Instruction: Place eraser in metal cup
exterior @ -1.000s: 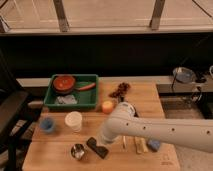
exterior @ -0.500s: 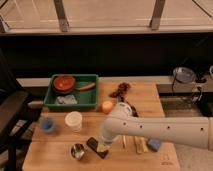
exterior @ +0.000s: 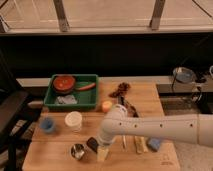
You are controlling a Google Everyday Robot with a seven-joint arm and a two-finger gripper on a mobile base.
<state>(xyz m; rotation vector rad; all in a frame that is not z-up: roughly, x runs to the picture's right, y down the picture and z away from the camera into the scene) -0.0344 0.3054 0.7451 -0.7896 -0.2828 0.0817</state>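
The eraser, a flat black block, is on the wooden table just right of the metal cup. The cup is small, shiny and upright near the table's front edge. My gripper is at the end of the white arm, which reaches in from the right. It is right against the eraser's right side. The eraser rests on the table and is not held.
A white paper cup and a small blue cup stand behind the metal cup. A green tray with a red bowl is at the back left. An orange object, utensils and a blue sponge lie to the right.
My arm's end has dropped lower. The eraser has not moved.
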